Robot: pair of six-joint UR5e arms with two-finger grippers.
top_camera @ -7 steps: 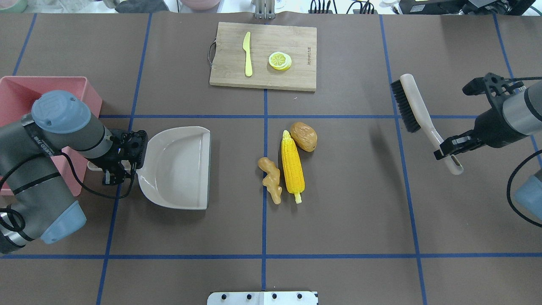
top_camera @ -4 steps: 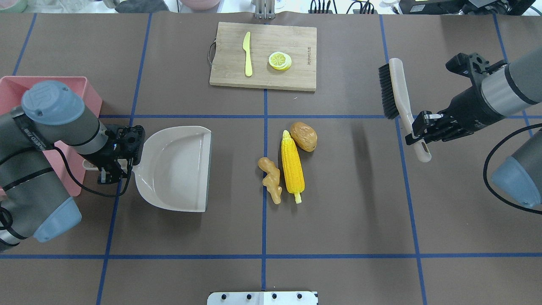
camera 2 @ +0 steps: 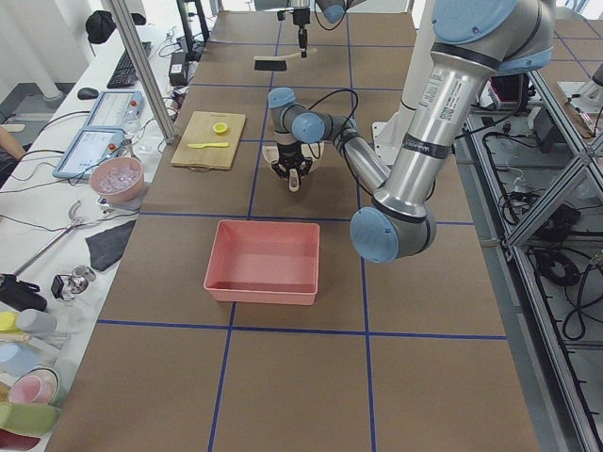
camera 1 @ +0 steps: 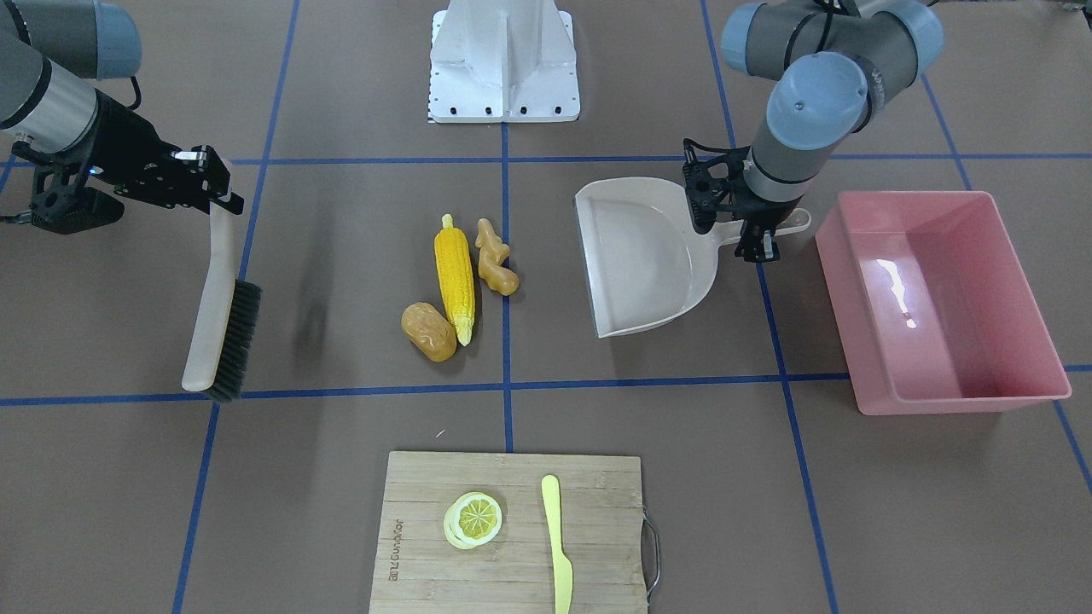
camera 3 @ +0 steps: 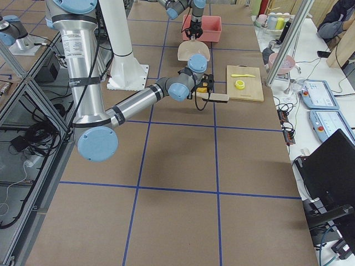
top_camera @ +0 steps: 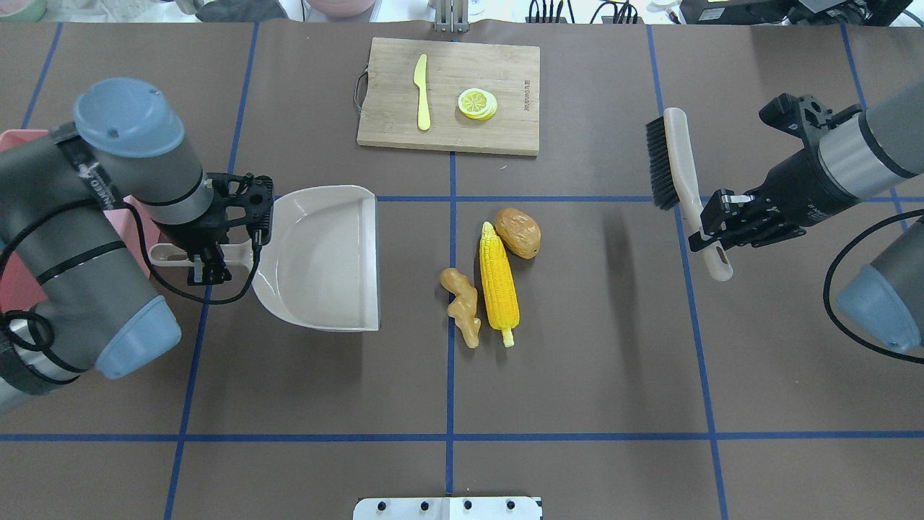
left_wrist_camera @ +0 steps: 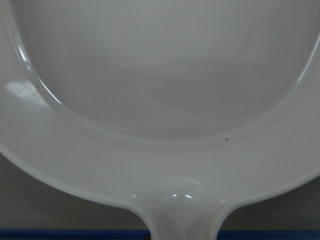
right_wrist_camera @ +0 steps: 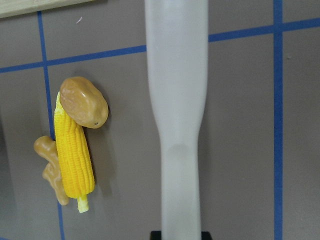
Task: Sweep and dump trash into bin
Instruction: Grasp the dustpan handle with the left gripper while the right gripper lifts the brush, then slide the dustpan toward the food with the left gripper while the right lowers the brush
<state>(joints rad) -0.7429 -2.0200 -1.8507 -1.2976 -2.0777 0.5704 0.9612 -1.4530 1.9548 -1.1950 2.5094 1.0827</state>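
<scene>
The trash lies mid-table: a yellow corn cob (top_camera: pixel 499 285), a brown potato (top_camera: pixel 517 232) touching its far end, and a tan ginger root (top_camera: pixel 462 307) on its left. My left gripper (top_camera: pixel 216 256) is shut on the handle of the beige dustpan (top_camera: pixel 325 256), whose open mouth faces the trash from the left. My right gripper (top_camera: pixel 711 230) is shut on the handle of a brush (top_camera: pixel 675 162), held to the right of the trash with its black bristles facing left. The pink bin (camera 1: pixel 981 399) stands to the left of the dustpan, behind my left arm.
A wooden cutting board (top_camera: pixel 447 94) at the far middle carries a pale yellow knife (top_camera: pixel 421 92) and a lemon slice (top_camera: pixel 477 103). The robot's white base plate (top_camera: pixel 447 508) sits at the near edge. Blue tape lines cross the brown table.
My left arm has lifted the dustpan, with only a small sideways shift. My right arm swung the brush in leftward, then held almost still.
</scene>
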